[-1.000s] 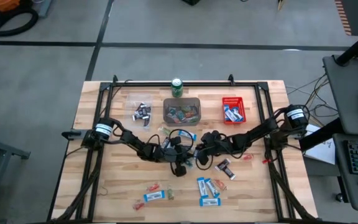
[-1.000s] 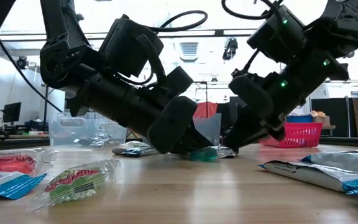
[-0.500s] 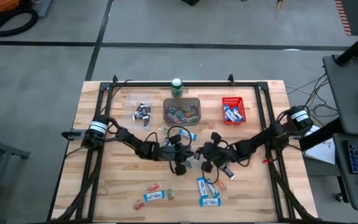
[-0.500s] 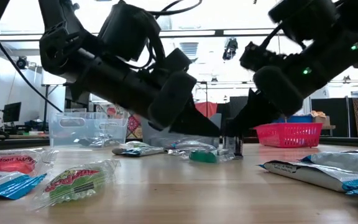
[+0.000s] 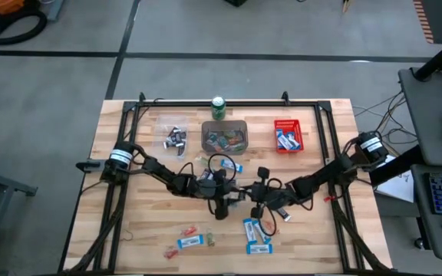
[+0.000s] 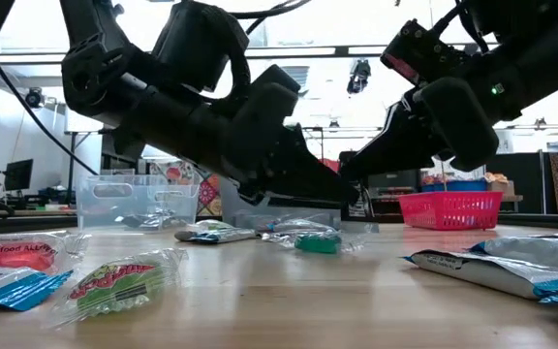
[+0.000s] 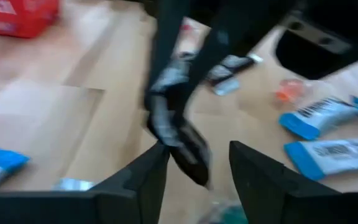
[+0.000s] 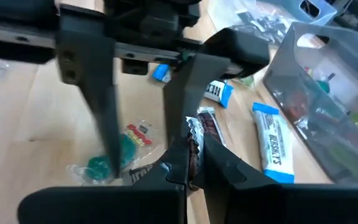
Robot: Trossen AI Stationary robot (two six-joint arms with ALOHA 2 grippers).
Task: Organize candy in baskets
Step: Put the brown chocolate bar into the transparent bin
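In the right wrist view my right gripper (image 8: 194, 154) is shut on a dark brown mini bar (image 8: 197, 134). My left gripper (image 7: 197, 171) faces it at the table's middle (image 5: 235, 193), open, its fingers (image 8: 104, 118) on either side of the bar (image 7: 179, 134) without touching it. A teal candy (image 8: 101, 167) in clear wrap lies on the table under them. At the far side stand the clear basket (image 5: 173, 138), the grey basket (image 5: 225, 136) and the red basket (image 5: 288, 135), each with candy inside. My right gripper pinches the dark bar by its crimped end (image 8: 193, 132) between its two fingers. In the left wrist view the bar hangs below those fingers (image 7: 166, 37), tilted, clear of the table.
A green can (image 5: 219, 107) stands behind the grey basket. Blue-and-white bars (image 5: 258, 234) and red and green pieces (image 5: 190, 238) lie toward the near edge, another dark bar (image 5: 279, 211) beside my right arm, and more blue bars (image 8: 272, 146) near the grey basket.
My left gripper has opened, letting go of the dark bar, and has risen a little. My right gripper has rolled and drawn toward the near edge and up, carrying the bar off the table; the teal candy has stayed where it lay.
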